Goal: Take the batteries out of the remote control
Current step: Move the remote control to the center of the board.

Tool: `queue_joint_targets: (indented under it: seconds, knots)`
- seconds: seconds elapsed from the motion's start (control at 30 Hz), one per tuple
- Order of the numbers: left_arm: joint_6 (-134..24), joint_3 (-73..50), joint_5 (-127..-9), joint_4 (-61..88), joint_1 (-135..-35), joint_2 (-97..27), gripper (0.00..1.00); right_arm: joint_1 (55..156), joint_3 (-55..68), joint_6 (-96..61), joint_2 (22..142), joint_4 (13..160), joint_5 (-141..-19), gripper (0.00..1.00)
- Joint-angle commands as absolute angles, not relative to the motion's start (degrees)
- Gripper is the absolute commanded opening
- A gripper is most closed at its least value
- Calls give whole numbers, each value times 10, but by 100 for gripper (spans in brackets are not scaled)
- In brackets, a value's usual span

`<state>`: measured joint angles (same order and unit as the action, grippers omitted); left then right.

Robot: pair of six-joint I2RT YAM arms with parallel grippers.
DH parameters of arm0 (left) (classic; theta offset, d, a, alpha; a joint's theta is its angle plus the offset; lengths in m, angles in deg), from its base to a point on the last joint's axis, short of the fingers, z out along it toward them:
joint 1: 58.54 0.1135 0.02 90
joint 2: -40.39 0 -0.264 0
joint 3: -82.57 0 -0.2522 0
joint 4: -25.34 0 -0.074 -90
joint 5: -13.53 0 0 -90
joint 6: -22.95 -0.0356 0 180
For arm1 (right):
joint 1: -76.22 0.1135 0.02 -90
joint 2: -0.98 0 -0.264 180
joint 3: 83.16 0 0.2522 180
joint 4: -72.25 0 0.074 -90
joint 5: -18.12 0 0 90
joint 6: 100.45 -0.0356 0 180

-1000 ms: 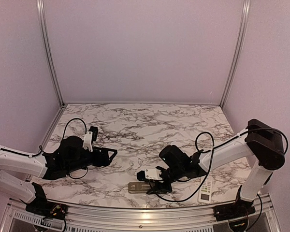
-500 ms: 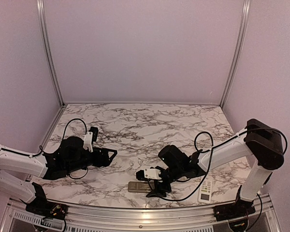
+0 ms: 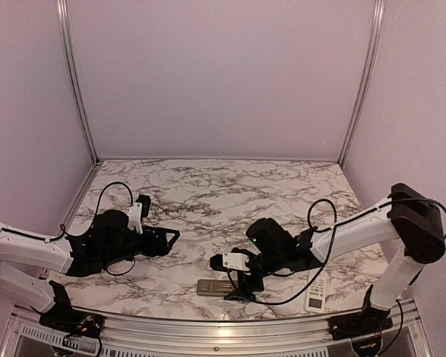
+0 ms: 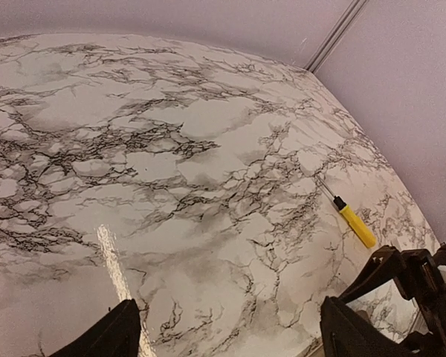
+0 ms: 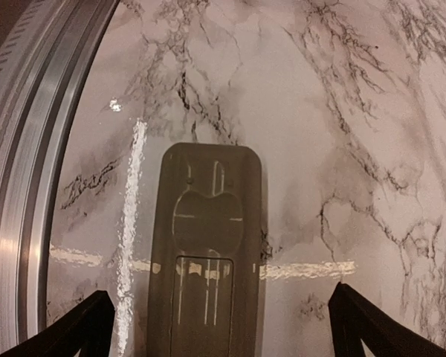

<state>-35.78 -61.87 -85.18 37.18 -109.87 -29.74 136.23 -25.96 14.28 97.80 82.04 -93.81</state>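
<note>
Marble surface (image 3: 208, 186), lilac walls (image 3: 223, 74), metal posts (image 3: 73, 82). The grey remote (image 5: 208, 245) lies back up by the front rail (image 5: 30, 149), its near end cut off; no telling whether batteries sit inside. The right gripper (image 5: 224, 327) is spread wide above it and the left gripper (image 4: 227, 338) wide over bare surface, both holding nothing.

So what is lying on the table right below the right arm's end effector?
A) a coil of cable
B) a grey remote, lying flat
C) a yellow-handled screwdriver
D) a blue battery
B: the right wrist view shows the grey remote flat on the marble table, between the spread fingers of the right end effector.
</note>
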Motion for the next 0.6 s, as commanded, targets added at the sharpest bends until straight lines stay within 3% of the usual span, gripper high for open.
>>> queue_joint_targets:
  seconds: [0.0, 0.33, 0.57]
  knots:
    - [-369, -613, -863, 371, -1101, -293, 87, 1368, -267, 113, 919, 796, -904, 99]
    - [-386, -615, -864, 411, -1101, -315, 87, 1367, -314, -41, 813, 747, -750, 99]
    - [-402, -629, -858, 457, -1101, -329, 86, 1366, -335, -172, 751, 795, -653, 98]
